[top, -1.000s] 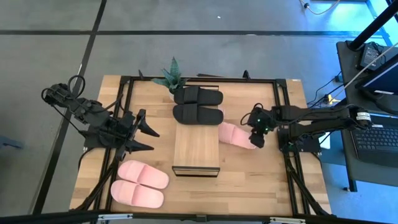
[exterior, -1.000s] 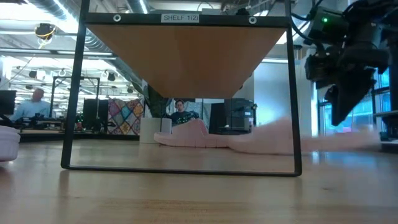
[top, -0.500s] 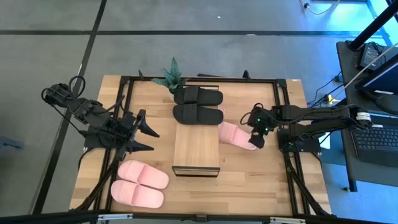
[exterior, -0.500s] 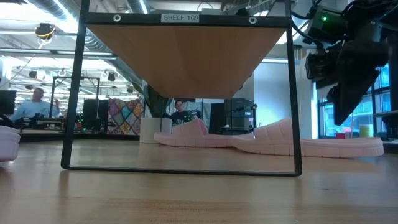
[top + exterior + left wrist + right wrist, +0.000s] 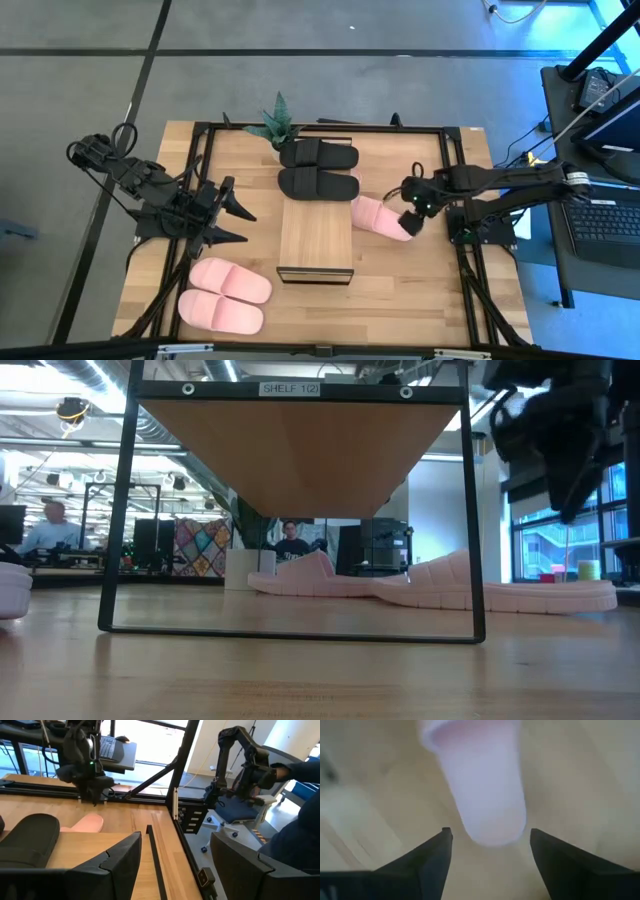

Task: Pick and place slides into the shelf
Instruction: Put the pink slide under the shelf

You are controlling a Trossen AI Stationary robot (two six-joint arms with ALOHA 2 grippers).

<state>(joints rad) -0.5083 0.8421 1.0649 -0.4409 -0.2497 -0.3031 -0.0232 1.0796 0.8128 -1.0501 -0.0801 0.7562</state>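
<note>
Slides in play: one pink slide lies flat on the table, just beside the right edge of the shelf, partly tucked under it going by the low view, where a second pink one shows farther back. Its long axis runs diagonally, one end at the shelf side, the other end pointing out toward the right gripper. That outer end sits directly below the right gripper; in the right wrist view the rounded pink tip lies between the two dark fingers, which stand apart and grip nothing. Right arm reaches in level from the right side of the table, gripper tipped down over the slide's end, raised off the wood in the low view.

Right arm is clearly the nearer one. Left gripper hangs well apart on the left side of the shelf, fingers spread wide, empty. Black pair sits on top of the shelf's far end; pink pair lies at the near left.

Likely next: push or nudge the slide further in along its axis.
</note>
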